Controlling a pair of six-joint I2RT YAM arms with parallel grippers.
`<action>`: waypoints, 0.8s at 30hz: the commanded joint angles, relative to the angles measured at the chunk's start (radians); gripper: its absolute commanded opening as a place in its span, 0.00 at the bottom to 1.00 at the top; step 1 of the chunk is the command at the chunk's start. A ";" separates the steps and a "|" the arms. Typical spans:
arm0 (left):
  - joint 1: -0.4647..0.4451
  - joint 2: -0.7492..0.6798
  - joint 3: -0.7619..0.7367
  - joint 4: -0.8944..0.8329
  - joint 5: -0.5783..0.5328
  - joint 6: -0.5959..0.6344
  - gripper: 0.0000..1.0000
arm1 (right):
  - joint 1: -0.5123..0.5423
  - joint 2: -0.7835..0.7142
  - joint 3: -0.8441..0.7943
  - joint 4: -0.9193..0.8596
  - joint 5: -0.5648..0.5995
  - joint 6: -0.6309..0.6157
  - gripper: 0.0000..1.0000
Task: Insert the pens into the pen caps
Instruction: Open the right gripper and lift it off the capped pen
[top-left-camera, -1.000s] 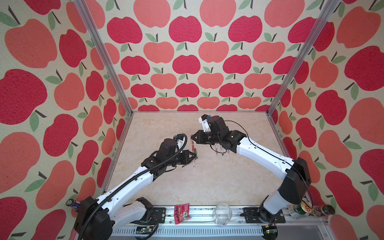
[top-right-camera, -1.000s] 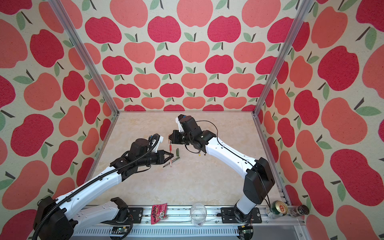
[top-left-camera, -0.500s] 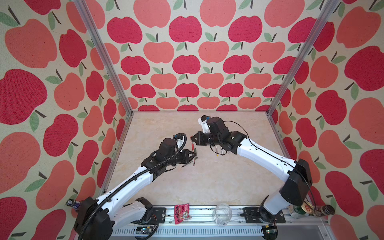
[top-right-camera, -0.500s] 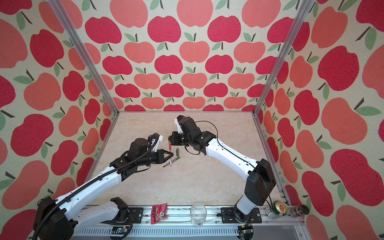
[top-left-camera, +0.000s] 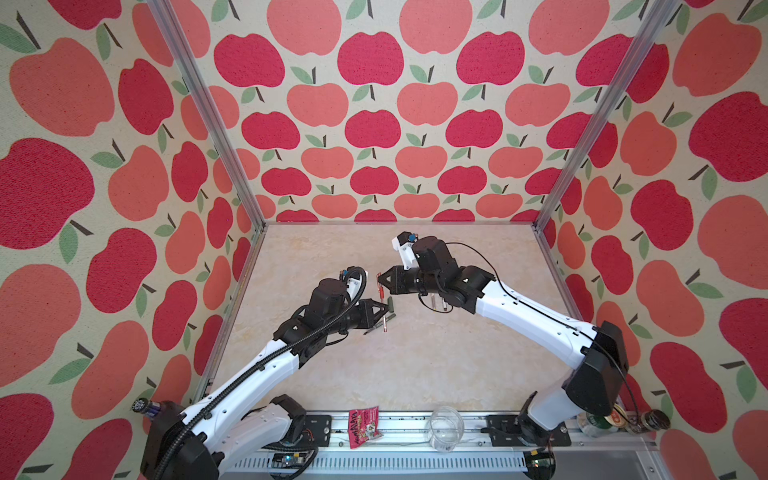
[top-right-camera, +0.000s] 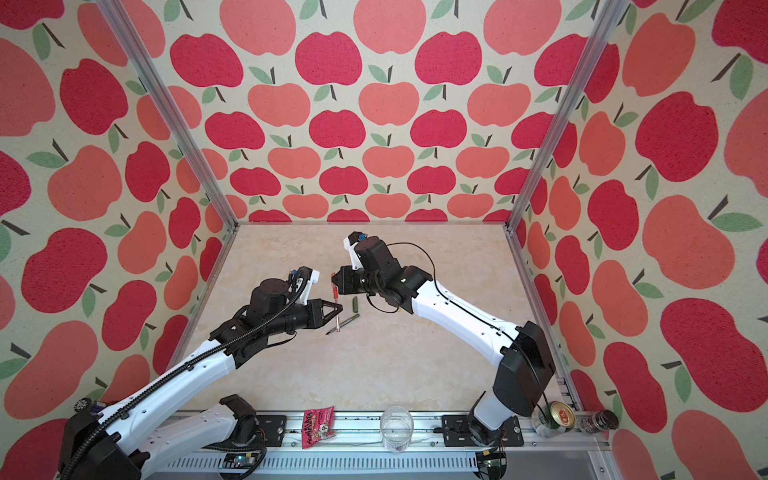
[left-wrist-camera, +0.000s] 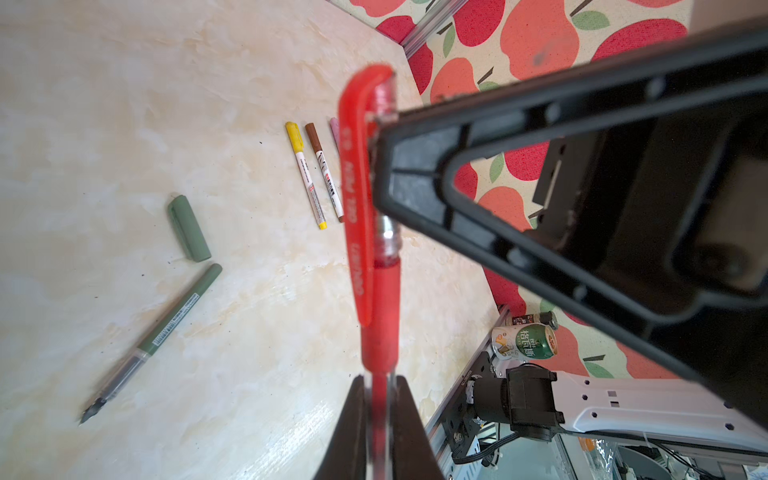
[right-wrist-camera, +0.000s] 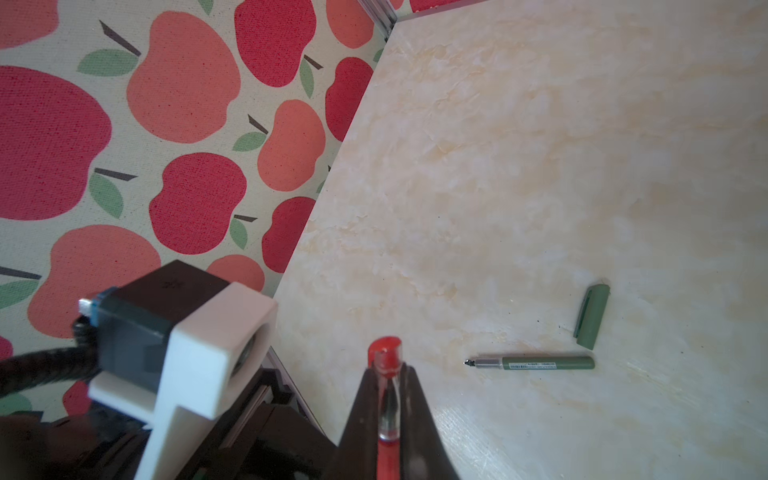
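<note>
The yellow pen (left-wrist-camera: 305, 174) and brown pen (left-wrist-camera: 325, 174) lay capped at the right of the desk (left-wrist-camera: 124, 104); the left end effector (left-wrist-camera: 380, 386) gripped the red pen (left-wrist-camera: 380, 332) and the right end effector (right-wrist-camera: 388, 372) its red cap (left-wrist-camera: 357, 187), joined mid-air; the green pen (left-wrist-camera: 166, 320) and green cap (left-wrist-camera: 189, 228) lay uncoupled.

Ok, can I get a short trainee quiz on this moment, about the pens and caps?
1. True or false: the green pen lying on the table already wears its green cap.
2. Which pen does the left gripper hold? A) yellow pen B) red pen C) brown pen
3. Fill in: the right gripper is shut on the ____.
Key: 1 false; 2 B; 3 red cap.
</note>
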 joint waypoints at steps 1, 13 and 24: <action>0.016 -0.040 -0.001 0.053 -0.022 0.026 0.09 | 0.020 -0.023 -0.028 -0.023 -0.030 -0.024 0.01; 0.065 -0.092 -0.022 -0.022 0.144 0.137 0.08 | -0.062 -0.163 -0.072 0.082 -0.202 -0.060 0.45; 0.080 -0.094 0.026 -0.082 0.371 0.206 0.08 | -0.177 -0.242 -0.099 0.065 -0.509 -0.158 0.60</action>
